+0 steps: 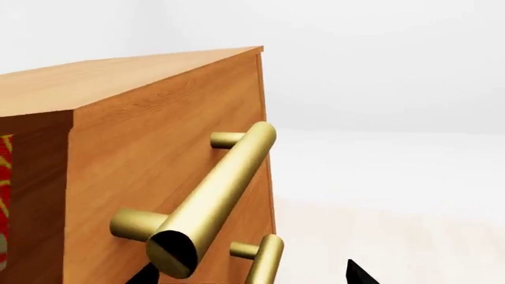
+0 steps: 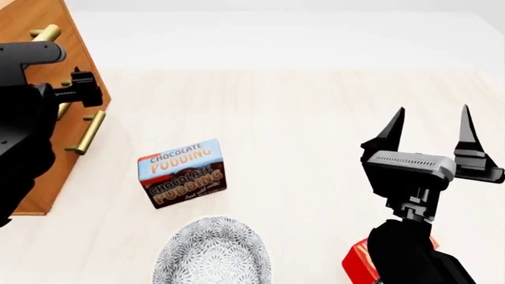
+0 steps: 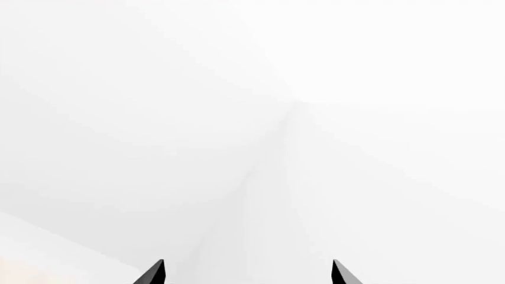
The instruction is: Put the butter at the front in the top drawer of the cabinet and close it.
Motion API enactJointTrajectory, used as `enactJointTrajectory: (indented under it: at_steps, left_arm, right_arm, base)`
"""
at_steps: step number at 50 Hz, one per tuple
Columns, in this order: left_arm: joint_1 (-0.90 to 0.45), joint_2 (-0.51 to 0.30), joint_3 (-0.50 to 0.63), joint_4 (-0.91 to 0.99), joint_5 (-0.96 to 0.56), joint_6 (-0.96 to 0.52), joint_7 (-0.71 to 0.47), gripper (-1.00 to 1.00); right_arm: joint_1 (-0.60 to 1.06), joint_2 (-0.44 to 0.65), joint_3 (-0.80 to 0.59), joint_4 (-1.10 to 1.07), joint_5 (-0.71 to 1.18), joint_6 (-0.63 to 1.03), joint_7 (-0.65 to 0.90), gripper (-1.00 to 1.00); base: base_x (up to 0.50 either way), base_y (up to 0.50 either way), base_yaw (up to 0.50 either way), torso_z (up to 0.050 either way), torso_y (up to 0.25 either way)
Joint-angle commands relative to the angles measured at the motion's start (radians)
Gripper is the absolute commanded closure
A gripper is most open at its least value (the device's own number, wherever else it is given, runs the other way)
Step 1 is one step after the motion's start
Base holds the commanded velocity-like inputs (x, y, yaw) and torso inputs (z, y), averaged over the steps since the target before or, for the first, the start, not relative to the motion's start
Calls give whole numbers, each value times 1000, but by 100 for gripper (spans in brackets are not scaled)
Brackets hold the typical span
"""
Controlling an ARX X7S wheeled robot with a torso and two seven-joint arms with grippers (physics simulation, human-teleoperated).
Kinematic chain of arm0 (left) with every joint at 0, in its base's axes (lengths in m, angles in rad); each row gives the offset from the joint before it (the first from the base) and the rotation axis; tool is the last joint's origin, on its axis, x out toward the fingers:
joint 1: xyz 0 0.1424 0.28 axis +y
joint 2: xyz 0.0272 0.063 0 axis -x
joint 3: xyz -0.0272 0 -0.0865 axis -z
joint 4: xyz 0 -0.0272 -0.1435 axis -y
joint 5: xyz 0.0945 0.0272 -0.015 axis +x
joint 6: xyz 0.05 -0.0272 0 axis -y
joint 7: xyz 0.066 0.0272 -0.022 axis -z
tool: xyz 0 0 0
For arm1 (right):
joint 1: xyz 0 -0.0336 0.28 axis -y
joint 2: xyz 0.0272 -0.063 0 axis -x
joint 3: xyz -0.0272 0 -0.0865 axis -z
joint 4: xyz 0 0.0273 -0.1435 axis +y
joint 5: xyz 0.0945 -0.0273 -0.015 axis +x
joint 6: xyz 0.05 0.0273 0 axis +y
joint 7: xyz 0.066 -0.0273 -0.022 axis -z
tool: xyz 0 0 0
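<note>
Left wrist view: the cabinet (image 1: 158,148) fills the left half of the frame, the top drawer (image 1: 47,195) pulled out a little with something red and yellow inside, its brass handle (image 1: 213,198) lying between the left gripper's (image 1: 252,277) spread tips.

Head view: left gripper (image 2: 79,89) at the handle (image 2: 47,33), right gripper (image 2: 432,127) spread wide over the table (image 2: 316,118), holding nothing. A pudding box (image 2: 182,173) sits near a patterned bowl (image 2: 213,251); a red box (image 2: 359,263) peeks from under the right arm.

Right wrist view: two spread tips of the right gripper (image 3: 247,273), blank white beyond.
</note>
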Motion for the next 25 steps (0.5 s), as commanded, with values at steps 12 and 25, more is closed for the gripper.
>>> enactJointTrajectory:
  at_steps: [12,25]
  left_arm:
    - [30,-98,-62,81,105,-72,-44,-100]
    - [74,-119,-67,174,60,-78,-23,-100]
  right_arm:
    - [-9,-1,8,8,8,-15,6,-100]
    - [-18,0,14,5,12,-21,10,-100]
  base:
    - [0,0,0,0,4]
    - [0,0,0,1,2]
